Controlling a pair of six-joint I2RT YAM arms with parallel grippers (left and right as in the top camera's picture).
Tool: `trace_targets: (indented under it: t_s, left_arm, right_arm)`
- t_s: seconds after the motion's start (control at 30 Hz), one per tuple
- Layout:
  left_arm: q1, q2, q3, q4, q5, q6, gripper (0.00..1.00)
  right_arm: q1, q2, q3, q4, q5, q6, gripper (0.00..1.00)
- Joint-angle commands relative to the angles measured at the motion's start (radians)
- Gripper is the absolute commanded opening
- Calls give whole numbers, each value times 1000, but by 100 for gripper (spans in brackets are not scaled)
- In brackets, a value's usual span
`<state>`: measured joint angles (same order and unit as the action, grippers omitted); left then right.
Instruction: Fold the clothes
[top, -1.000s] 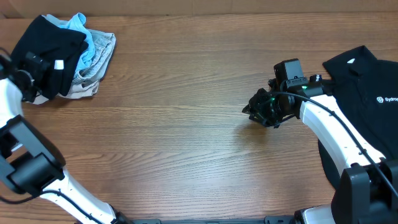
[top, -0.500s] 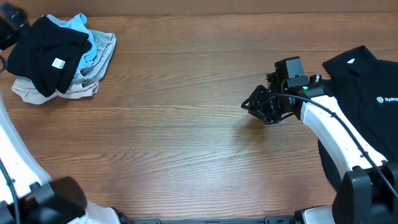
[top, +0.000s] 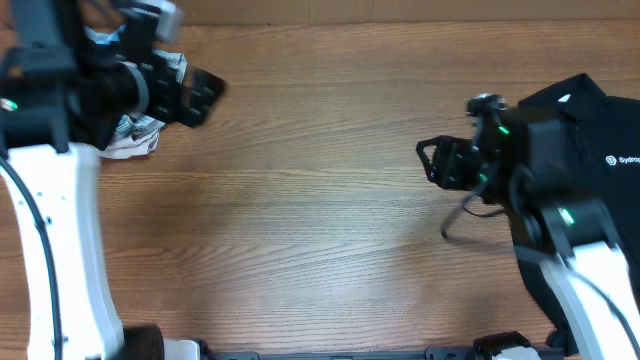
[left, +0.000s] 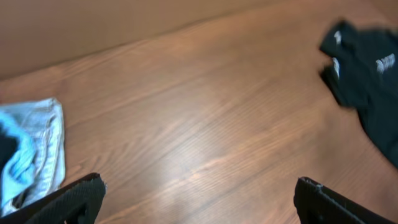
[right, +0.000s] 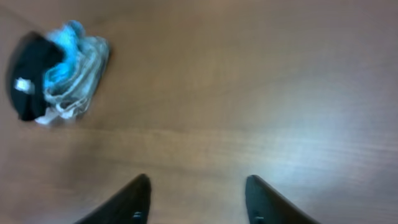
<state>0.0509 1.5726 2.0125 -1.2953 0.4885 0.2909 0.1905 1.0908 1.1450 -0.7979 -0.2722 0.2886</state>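
Note:
A black collared shirt (top: 585, 125) with white chest lettering lies at the table's right edge; it also shows in the left wrist view (left: 367, 68). A pile of clothes (top: 135, 135) sits at the far left, mostly hidden by my left arm; the right wrist view shows its black shirt (right: 31, 74) with a white label and light-blue and grey garments (right: 78, 68). My left gripper (top: 205, 90) is open and empty above the table, just right of the pile; its fingertips (left: 196, 199) are wide apart. My right gripper (top: 430, 160) is open and empty, left of the collared shirt; its fingers (right: 196, 199) are apart.
The wooden table (top: 320, 230) stretches between the two garment spots. A brown wall or board (left: 93, 25) runs along the far edge.
My left arm has swung from the far left corner in over the pile, its gripper now right of it. My right gripper has lifted and shifted slightly right, toward the collared shirt.

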Motion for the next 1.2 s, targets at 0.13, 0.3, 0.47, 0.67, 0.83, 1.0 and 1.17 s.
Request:
trace_targets:
  t_s: [0.13,0.3,0.47,0.67,0.83,1.0,1.17]
  left_arm:
    - [-262,-172,7,-41,-458,-119,100]
    - [-337,-172,6,-43,-459,-120,100]
    - [-340,-162,6,-43,-460,-119,100]
    - [-340,-152,6,-43,-460,-119,100]
    - [-340,-145,6,-43,-460,-119,100]
    - [-340,-140,6,-43,-460,-119,100]
    - [-340,-135,6,-43,-460,-119,100]
  right_arm:
    - [-1,-294,16,43,89,-100,100]
    - [-1,-367,16,26,89,-100,100]
    - [-1,-365,16,-18,88,-99,100]
    - [-1,-365,16,-54,93,-100,100]
    - [-1,-365,16,-83,105,-105,100]
    - [-1,-365,-1,-46,168,-107,100]
    - [-18,-393,-162,249,167,-146,100]
